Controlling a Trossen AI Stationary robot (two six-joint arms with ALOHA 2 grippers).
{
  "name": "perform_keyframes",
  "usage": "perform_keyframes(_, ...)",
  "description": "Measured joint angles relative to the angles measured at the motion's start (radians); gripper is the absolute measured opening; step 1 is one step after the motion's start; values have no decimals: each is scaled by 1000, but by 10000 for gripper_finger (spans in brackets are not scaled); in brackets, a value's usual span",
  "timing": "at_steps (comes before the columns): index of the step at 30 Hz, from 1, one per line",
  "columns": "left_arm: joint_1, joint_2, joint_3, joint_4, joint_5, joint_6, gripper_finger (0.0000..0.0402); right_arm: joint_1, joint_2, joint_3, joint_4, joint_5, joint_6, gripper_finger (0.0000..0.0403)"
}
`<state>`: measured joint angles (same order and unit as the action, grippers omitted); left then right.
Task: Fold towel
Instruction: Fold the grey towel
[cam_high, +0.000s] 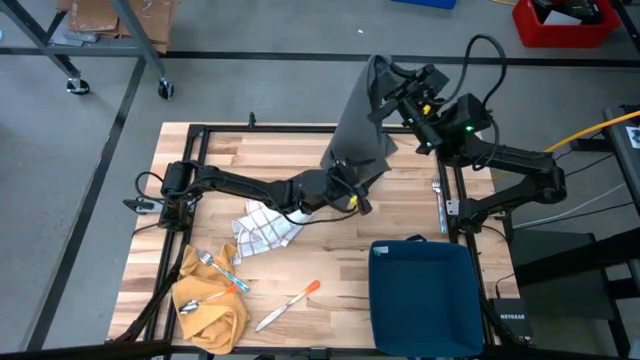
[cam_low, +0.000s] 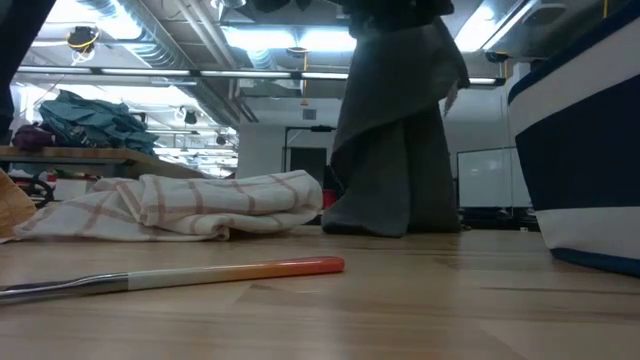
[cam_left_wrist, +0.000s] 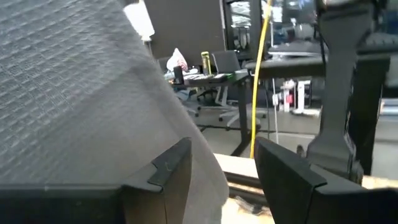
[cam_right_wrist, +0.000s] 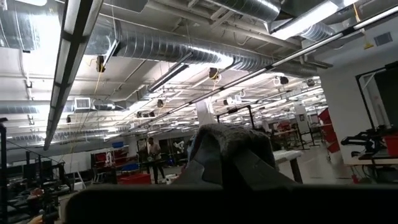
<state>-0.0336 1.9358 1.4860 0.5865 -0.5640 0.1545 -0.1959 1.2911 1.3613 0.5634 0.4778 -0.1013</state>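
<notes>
The right claw (cam_high: 385, 78), at one o'clock on the table, pinches the grey towel's (cam_high: 358, 125) top edge. The towel hangs down to the left claw (cam_high: 352, 180), whose fingers stand open beside its lower edge. A box (cam_high: 519, 322) at four o'clock reads NETGEAR.

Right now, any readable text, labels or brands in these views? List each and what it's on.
"NETGEAR": on the black box at the table's right front corner, high view.
Cardboard boxes on the floor past the table: no print can be made out.
Grey towel, checked cloth, blue bin: no label or print visible.
Low and wrist views: any signs in the room behind are too small to read.
</notes>
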Motion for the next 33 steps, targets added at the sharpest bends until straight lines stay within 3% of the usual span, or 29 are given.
perform_keyframes(9,18,0,0,65,-51,-145,166,0,24,0,-8,1,0,1)
perform_keyframes(19,42,0,0,28,-120,-175,166,0,24,0,-55,-17,0,1)
perform_keyframes(29,16,0,0,-233,-173,-138,166,0,15,0,-71,-8,-68,1)
perform_keyframes(33,-7,0,0,-354,-313,-47,166,0,8,0,-73,11,-90,1)
